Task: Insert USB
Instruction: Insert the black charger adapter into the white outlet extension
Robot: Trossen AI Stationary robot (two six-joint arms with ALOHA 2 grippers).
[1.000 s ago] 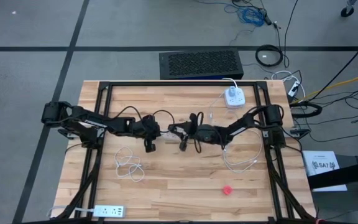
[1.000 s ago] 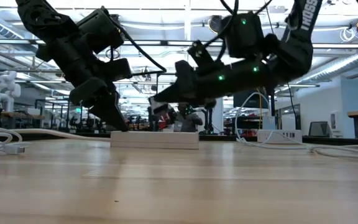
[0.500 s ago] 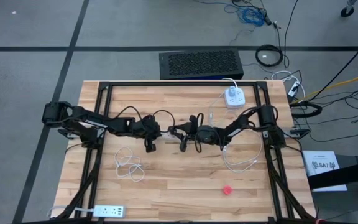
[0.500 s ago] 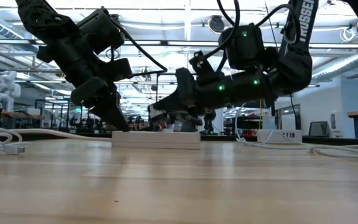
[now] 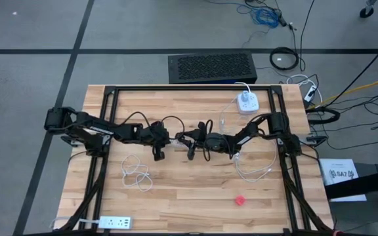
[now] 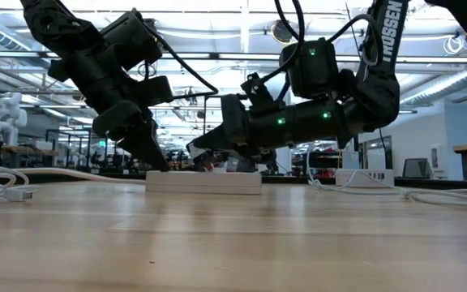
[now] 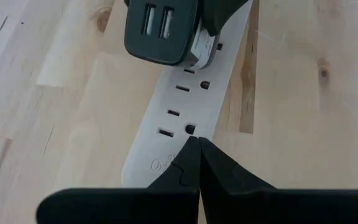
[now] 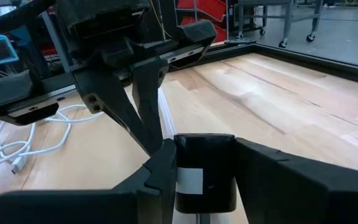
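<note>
A white power strip lies flat on the table's middle, and its outlets show in the left wrist view. My left gripper is shut, with its tips on the strip's near end. My right gripper comes in from the table's right, shut on a black charger block with two USB ports and a white label. The block stands over the strip's other end. A white USB cable lies loose at the near left. My left gripper presses its shut fingertips down on the strip's end by the printed logo, slanting down from the table's left. The strip lies flat on the wood. My right gripper pinches the charger block's two opposite sides between its two fingers, which lie almost level and come from the table's right. The block is at the strip's far outlets, ports facing my left gripper. I cannot tell whether it touches the strip.
A second white power strip lies at the near left corner. A white adapter with its cord sits at the far right. A white cable loop and a small red thing lie at the near right. Black frame rails border the table.
My right gripper has sunk toward the power strip with the charger block, rolling a little as it came down. It has stayed shut on the block. My left gripper has kept its place on the strip's end.
</note>
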